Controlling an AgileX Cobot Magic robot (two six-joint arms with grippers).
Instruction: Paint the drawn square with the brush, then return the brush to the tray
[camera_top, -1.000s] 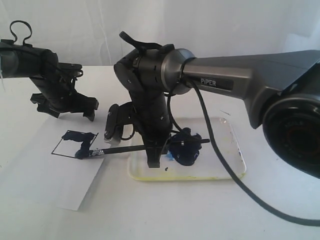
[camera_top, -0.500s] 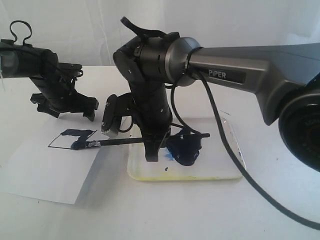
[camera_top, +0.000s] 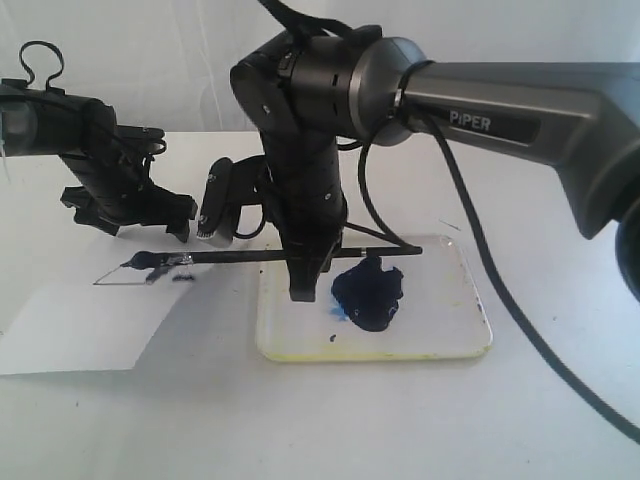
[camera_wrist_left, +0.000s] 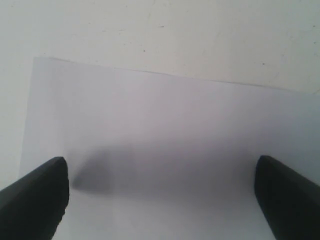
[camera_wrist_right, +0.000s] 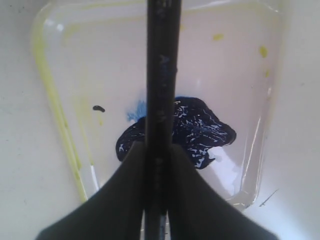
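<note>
My right gripper (camera_top: 305, 272) is shut on the black handle of the brush (camera_top: 240, 257) and holds it level above the left part of the tray (camera_top: 440, 345). The dark bristles (camera_top: 135, 264) hang over the drawn square (camera_top: 118, 277), which shows only as a thin flattened outline on the white paper (camera_top: 80, 335). In the right wrist view the brush handle (camera_wrist_right: 161, 75) runs between my shut fingers (camera_wrist_right: 127, 200) over the tray's dark blue paint blob (camera_wrist_right: 200, 130). My left gripper (camera_top: 135, 215) stands open above the paper's far side, its fingertips (camera_wrist_left: 35, 200) wide apart and holding nothing.
The tray's rim (camera_wrist_right: 50, 100) carries yellow stains, and a dark paint blob (camera_top: 368, 292) lies near its middle. The right arm's black cable (camera_top: 500, 310) loops down past the tray's right side. The paper lies left of the tray on the white table.
My right gripper has risen and carried the brush up off the square. The paper has shifted, and its near corner has drawn back. The left arm has stayed put.
</note>
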